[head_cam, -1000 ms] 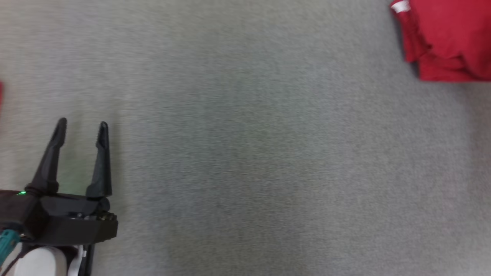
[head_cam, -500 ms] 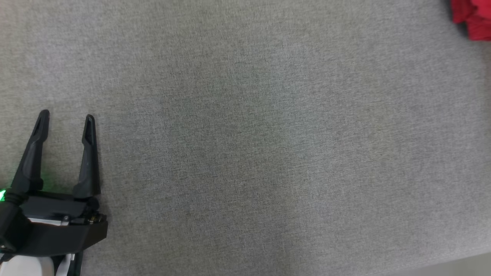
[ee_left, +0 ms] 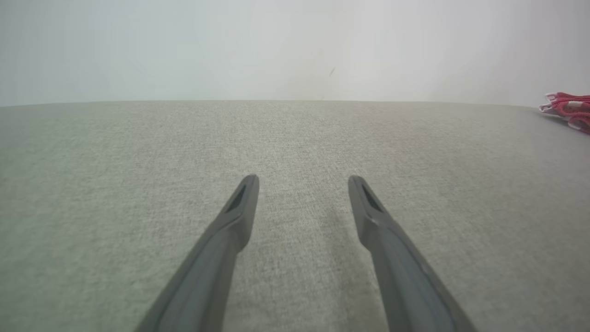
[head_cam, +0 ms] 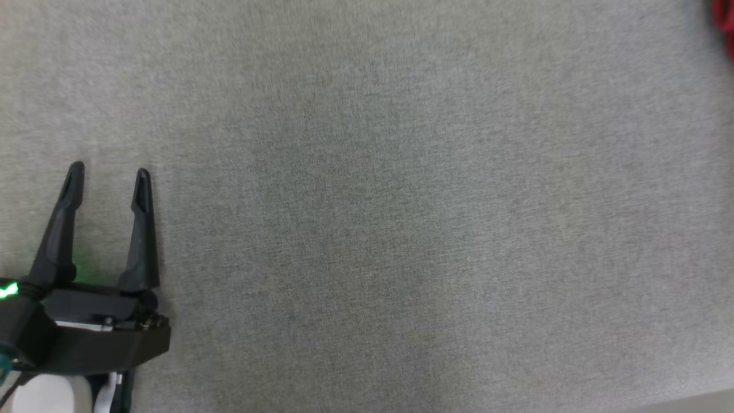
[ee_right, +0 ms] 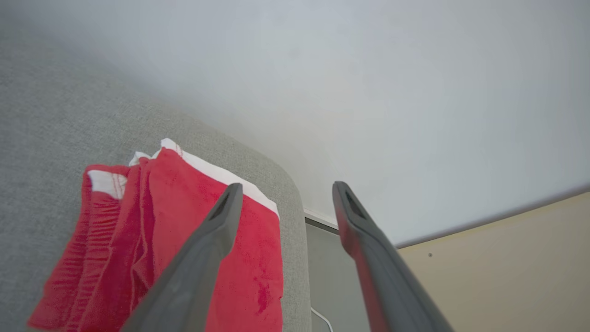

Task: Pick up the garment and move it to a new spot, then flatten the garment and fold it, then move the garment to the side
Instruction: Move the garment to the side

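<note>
The head camera is swinging left across the grey surface (head_cam: 367, 206). A second ago the garment (head_cam: 725, 28) was filling the top right corner of the head view; now it is showing there as a thin red sliver at the right edge. The whole picture is shifting together, so it is the camera that is turning, not the cloth that is travelling.

The garment (ee_right: 120, 240) is lying folded at the rounded corner of the surface, close to the edge, with its white trim facing the wall (ee_right: 368, 92). The right gripper (ee_right: 286, 186) is hovering over it with its jaws spread and nothing between them; whether the fingers are clearing the cloth or brushing it is hard to tell from this angle. That is reading as a release: the garment is resting on its own at the side.

The left gripper (head_cam: 109, 172) is keeping its place at the lower left of the head view, jaws apart and empty, well away from the garment (ee_left: 569, 108), which is sitting far off to the right in the left wrist view.

Judging from this, the last step is looking done or nearly so. The fold is lying near the drop to the floor (ee_right: 507, 253), so the right arm is needing a clean lift away without snagging the cloth.
</note>
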You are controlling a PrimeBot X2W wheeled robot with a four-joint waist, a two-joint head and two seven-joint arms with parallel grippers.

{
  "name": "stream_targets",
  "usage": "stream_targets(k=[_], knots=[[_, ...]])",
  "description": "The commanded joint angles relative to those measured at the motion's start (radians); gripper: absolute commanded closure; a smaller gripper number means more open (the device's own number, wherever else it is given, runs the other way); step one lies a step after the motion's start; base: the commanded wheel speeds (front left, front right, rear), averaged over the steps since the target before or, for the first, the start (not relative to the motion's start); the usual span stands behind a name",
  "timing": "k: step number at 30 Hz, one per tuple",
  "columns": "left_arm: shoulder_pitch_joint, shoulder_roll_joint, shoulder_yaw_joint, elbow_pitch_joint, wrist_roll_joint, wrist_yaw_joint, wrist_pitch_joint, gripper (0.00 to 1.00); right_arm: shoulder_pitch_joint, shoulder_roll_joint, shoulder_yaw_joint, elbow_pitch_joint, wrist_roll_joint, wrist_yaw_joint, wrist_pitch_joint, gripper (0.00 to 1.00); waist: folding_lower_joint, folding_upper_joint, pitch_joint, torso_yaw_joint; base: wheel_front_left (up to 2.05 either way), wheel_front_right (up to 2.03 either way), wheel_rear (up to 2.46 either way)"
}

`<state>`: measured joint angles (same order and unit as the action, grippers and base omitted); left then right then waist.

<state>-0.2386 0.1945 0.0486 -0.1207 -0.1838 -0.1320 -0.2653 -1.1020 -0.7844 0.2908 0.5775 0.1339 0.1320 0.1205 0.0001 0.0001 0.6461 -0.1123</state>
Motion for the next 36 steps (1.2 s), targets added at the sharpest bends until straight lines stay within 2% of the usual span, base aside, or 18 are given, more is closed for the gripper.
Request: stream_targets(k=[1, 7, 9, 10, 11, 18, 24, 28, 36], knots=[[0.017, -0.002, 0.005, 0.025, 0.0, 0.003, 0.002, 0.0, 0.013, 0.016, -0.009, -0.004, 0.001, -0.003, -0.017, 0.0, -0.0001, -0.0001, -0.032, 0.002, 0.0, 0.0, 0.0], [0.049, -0.032, 0.02, 0.055, 0.007, 0.003, 0.001, 0.0, 0.086, 0.131, -0.077, -0.018, 0.018, -0.003, -0.14, 0.0, -0.0001, -0.0001, -0.155, 0.02, 0.0, 0.0, 0.0], [0.072, -0.045, 0.031, 0.07, 0.01, 0.003, 0.001, 0.0, 0.125, 0.191, -0.093, -0.022, 0.015, -0.003, -0.179, 0.0, -0.0001, -0.0001, -0.209, 0.028, 0.0, 0.0, 0.0], [0.095, -0.06, 0.042, 0.083, 0.013, 0.003, 0.001, 0.0, 0.172, 0.254, -0.117, -0.02, 0.017, -0.003, -0.221, 0.0, -0.0001, -0.0001, -0.26, 0.038, 0.0, 0.0, 0.0], [0.108, -0.066, 0.046, 0.09, 0.013, 0.003, 0.001, 0.0, 0.197, 0.285, -0.124, -0.021, 0.013, -0.003, -0.24, 0.0, -0.0001, -0.0001, -0.286, 0.043, 0.0, 0.0, 0.0], [0.181, -0.09, 0.049, 0.143, 0.024, 0.003, 0.001, 0.0, 0.406, 0.46, -0.15, -0.055, 0.019, -0.003, -0.338, 0.0, -0.0001, -0.0001, -0.434, 0.09, 0.0, 0.0, 0.0], [0.222, -0.095, 0.048, 0.182, 0.03, 0.003, 0.001, 0.0, 0.588, 0.554, -0.184, -0.13, 0.037, -0.003, -0.366, 0.0, -0.0001, -0.0001, -0.529, 0.108, 0.0, 0.0, 0.0], [0.242, -0.102, 0.052, 0.205, 0.035, 0.003, 0.001, 0.0, 0.706, 0.594, -0.216, -0.19, 0.043, -0.003, -0.371, 0.0, -0.0001, -0.0001, -0.581, 0.112, 0.0, 0.0, 0.0], [0.269, -0.111, 0.052, 0.241, 0.043, 0.003, 0.001, 0.0, 0.912, 0.629, -0.246, -0.301, 0.02, -0.003, -0.359, 0.0, -0.0001, -0.0001, -0.646, 0.123, 0.0, 0.0, 0.0]])
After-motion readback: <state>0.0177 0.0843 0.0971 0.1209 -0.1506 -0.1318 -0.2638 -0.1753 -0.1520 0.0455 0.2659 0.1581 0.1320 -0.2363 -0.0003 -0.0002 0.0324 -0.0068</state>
